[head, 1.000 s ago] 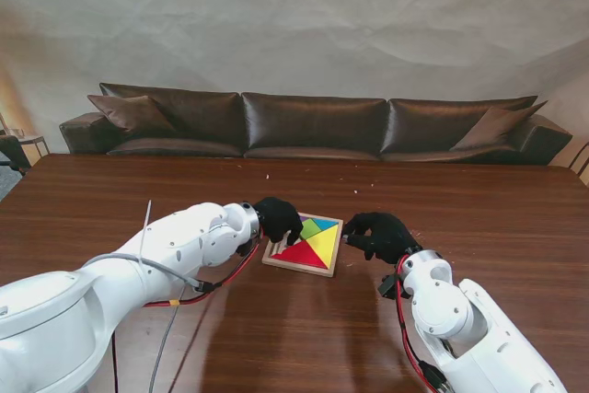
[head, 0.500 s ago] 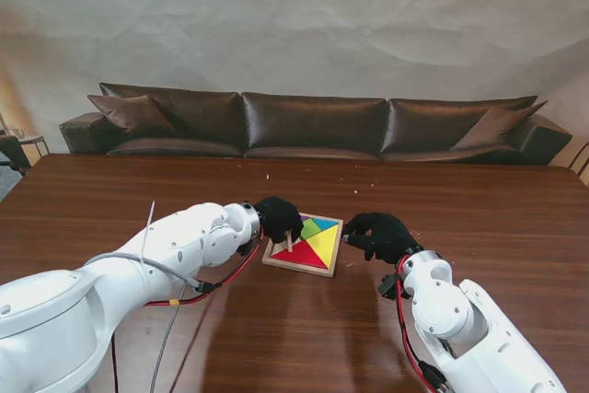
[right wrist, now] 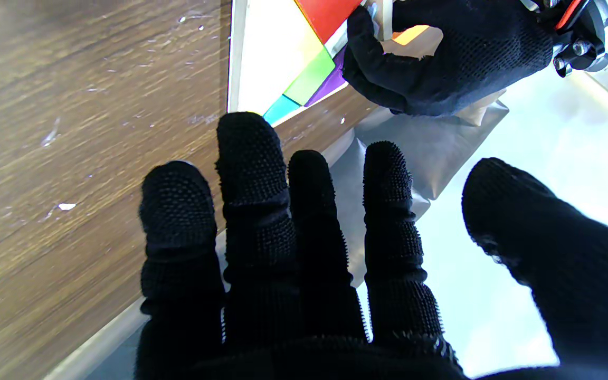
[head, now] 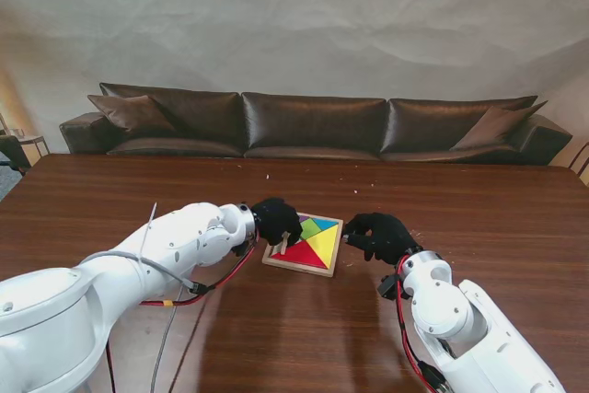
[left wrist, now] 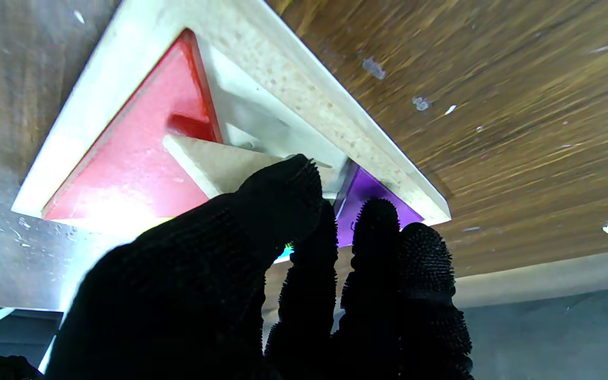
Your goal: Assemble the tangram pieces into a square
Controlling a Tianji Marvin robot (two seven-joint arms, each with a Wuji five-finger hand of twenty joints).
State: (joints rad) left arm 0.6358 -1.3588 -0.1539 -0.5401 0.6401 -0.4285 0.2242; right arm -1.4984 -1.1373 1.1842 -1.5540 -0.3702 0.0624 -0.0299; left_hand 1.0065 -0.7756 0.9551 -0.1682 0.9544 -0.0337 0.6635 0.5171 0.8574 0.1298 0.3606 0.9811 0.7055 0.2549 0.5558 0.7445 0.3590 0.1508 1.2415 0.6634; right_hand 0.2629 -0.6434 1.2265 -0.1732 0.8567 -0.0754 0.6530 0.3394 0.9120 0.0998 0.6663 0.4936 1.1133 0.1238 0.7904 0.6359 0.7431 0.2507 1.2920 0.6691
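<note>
A square wooden tray (head: pixel 317 270) lies mid-table, holding red (head: pixel 299 253), yellow (head: pixel 324 244), green (head: pixel 313 225) and blue (head: pixel 329 224) pieces. My left hand (head: pixel 276 219) hovers over the tray's left corner, shut on a small triangle piece (left wrist: pixel 214 164). The piece is tilted, with its pale wooden underside facing the wrist camera, over an empty slot (left wrist: pixel 262 116) between the red triangle (left wrist: pixel 124 158) and a purple piece (left wrist: pixel 367 191). My right hand (head: pixel 379 235) sits at the tray's right edge (right wrist: pixel 235 53), fingers (right wrist: pixel 248 174) apart and holding nothing.
The brown wooden table (head: pixel 479 218) spreads on every side of the tray, dotted with small pale flecks (head: pixel 359 192). A dark leather sofa (head: pixel 313 124) stands behind its far edge. A red cable (head: pixel 230 273) hangs from my left forearm near the tray.
The small piece has come into sight under my left fingers and now tilts lower toward the tray. The left hand shifted slightly. The right hand has not moved.
</note>
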